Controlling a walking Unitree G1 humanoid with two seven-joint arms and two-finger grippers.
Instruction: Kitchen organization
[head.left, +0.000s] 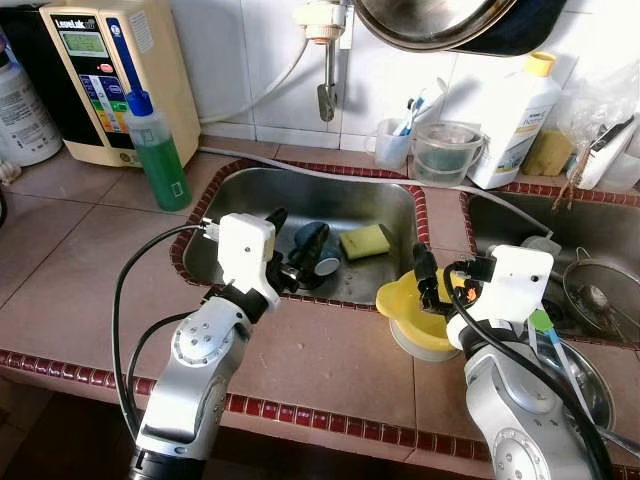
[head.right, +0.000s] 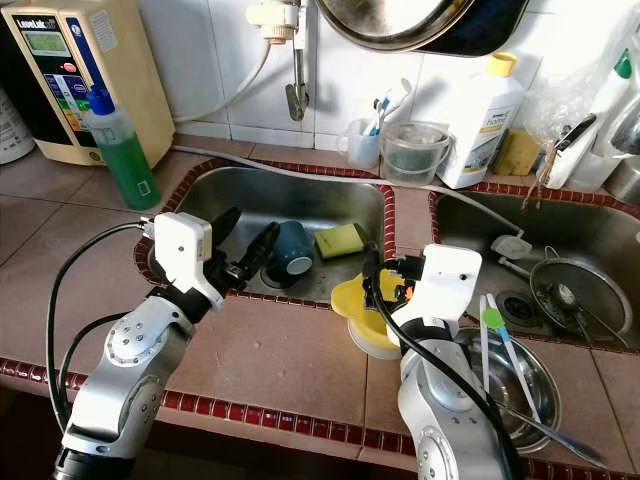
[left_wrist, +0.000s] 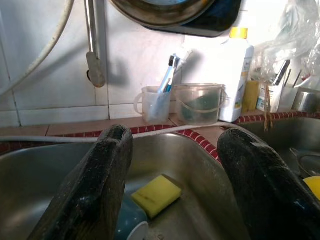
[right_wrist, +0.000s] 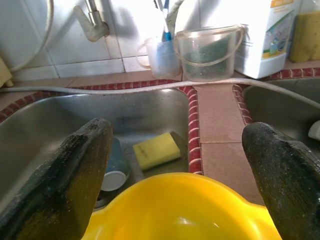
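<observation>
Right end effector (head.left: 428, 283) hovers fingers apart over the yellow bowl (head.left: 415, 312) beside the sink (head.left: 240, 196); I'd grab its rim squarely. Left end effector (head.left: 300, 253), also spread, above the blue cup (head.right: 291, 247).

In the sink (head.left: 240, 190) lie a mug (head.left: 322, 252) and, to its right, a sponge (head.left: 365, 241). Right of the sink, on the desk (head.left: 330, 360), sits a bowl (head.left: 420, 315). Behind the sink stand a cup (head.left: 392, 145) and a tub (head.left: 445, 152); left of it, a bottle (head.left: 158, 150).
</observation>
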